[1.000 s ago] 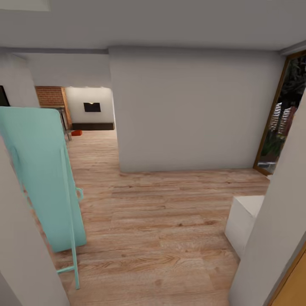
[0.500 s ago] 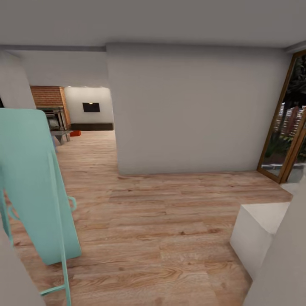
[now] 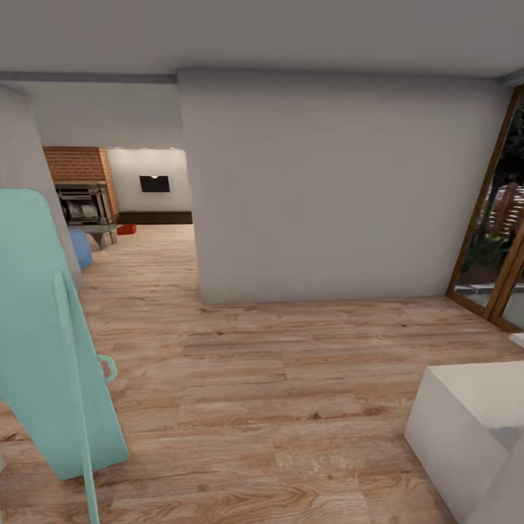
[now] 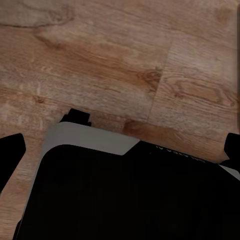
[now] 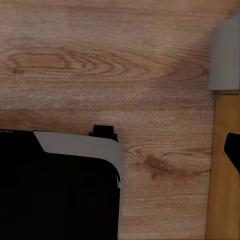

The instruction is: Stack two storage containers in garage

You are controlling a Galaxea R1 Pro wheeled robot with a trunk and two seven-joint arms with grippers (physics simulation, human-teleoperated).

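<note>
One orange-red storage container (image 3: pixel 126 229) shows small and far off on the wood plank floor of the living room, beside the brick fireplace (image 3: pixel 77 166), seen through the opening at the left of the head view. In the left wrist view my left gripper (image 4: pixel 120 150) hangs open over the wood floor, its dark fingertips (image 4: pixel 11 152) at the two edges of the picture and nothing between them. My right gripper (image 5: pixel 120 150) also stands open and empty, with one fingertip (image 5: pixel 234 150) visible. Both hang above my black base (image 4: pixel 125 200).
A mint-green folded board (image 3: pixel 44 342) leans close on my left. A white block (image 3: pixel 473 422) stands low at the right. A white wall (image 3: pixel 327 189) faces me, with glazed wooden doors (image 3: pixel 502 218) at its right. A blue seat (image 3: pixel 81 249) and wall TV (image 3: pixel 154 183) lie beyond the opening.
The whole head view has shifted as the camera moved: the green board slid left, the white block looms larger, and more of the fireplace and a blue seat came into sight.
</note>
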